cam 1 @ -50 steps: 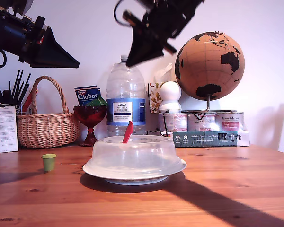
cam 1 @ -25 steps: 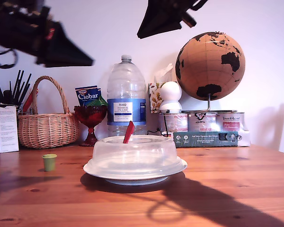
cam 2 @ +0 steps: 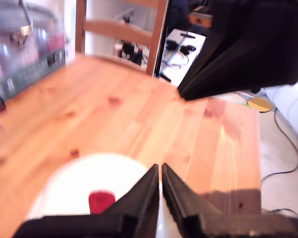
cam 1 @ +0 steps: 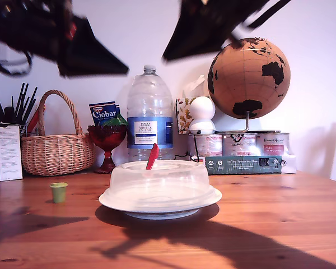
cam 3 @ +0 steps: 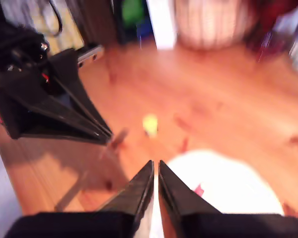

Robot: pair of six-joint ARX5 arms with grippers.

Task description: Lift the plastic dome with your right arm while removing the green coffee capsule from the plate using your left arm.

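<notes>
The green capsule (cam 1: 59,191) stands on the bare table (cam 1: 280,224), well clear of the plate (cam 1: 157,214) toward the exterior view's left, and the dome (cam 1: 159,182) sits down over the plate. So the job looks about finished. My first gripper (cam 1: 125,69) and my second gripper (cam 1: 166,57) hang high above, both pinched closed on nothing.

Bright daylight, motion-blurred wrist views

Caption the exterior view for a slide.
Translucent plastic dome covers the white round plate on the wooden table; small green coffee capsule stands apart; both arms overhead.
</notes>
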